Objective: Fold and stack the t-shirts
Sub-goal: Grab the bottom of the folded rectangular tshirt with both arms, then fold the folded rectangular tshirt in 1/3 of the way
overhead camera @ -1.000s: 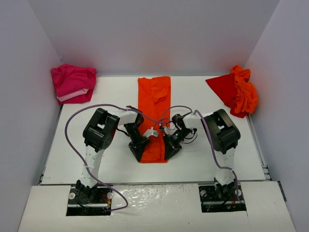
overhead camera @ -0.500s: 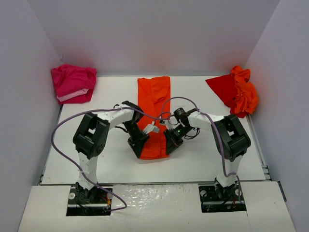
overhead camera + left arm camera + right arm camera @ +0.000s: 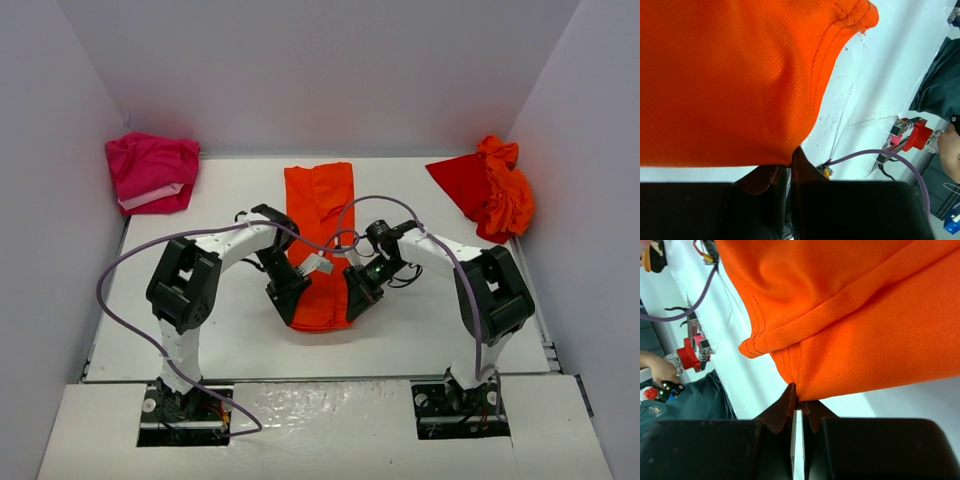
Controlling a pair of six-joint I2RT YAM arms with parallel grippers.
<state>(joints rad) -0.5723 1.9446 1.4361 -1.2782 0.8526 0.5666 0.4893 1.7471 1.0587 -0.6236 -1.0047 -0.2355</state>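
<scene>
An orange t-shirt, folded into a long strip, lies down the middle of the table. My left gripper is shut on its near left corner and my right gripper is shut on its near right corner. The near end is lifted and curls over the strip. In the left wrist view the orange cloth fills the left and middle of the frame above the closed jaws. In the right wrist view the cloth hem is pinched between the jaws. A crumpled orange-red shirt lies at the back right.
A folded pink shirt sits at the back left corner. White walls close the table on the left, back and right. Purple cables loop from both arms over the near half of the table.
Both grippers have carried the shirt's near end up and away from me, so the strip looks shorter. Both arms have stretched further out.
</scene>
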